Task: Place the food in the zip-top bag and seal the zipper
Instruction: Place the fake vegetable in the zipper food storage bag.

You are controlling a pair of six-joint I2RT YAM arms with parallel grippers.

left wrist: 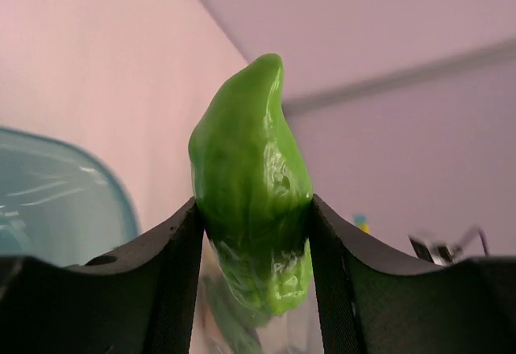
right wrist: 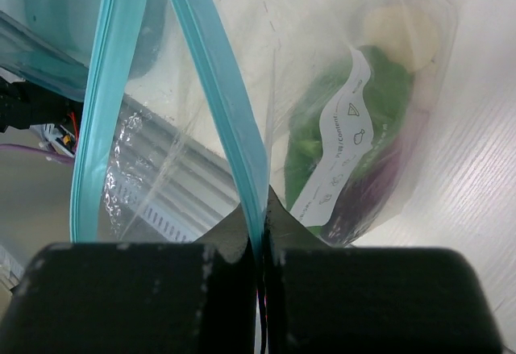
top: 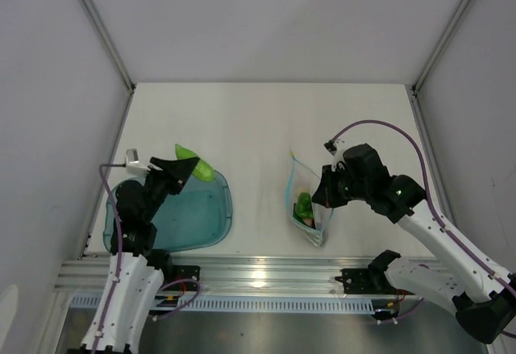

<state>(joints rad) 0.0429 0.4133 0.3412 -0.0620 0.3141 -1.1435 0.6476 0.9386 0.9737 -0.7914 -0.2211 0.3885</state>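
Observation:
My left gripper (left wrist: pixel 256 233) is shut on the long green vegetable (left wrist: pixel 251 185) and holds it up above the teal tray's far edge; it also shows in the top view (top: pixel 196 167). My right gripper (right wrist: pixel 262 225) is shut on the light-blue zipper (right wrist: pixel 218 88) of the zip-top bag (right wrist: pixel 322 88), holding its mouth open toward the left. The bag (top: pixel 306 205) hangs right of centre. Inside it are a green bell pepper, a purple eggplant (right wrist: pixel 371 197) and a pale piece (right wrist: pixel 399 35).
The translucent teal tray (top: pixel 197 217) lies at the near left under my left arm (top: pixel 137 209). An aluminium rail (top: pixel 266 277) runs along the near table edge. Grey walls close in the left, right and back.

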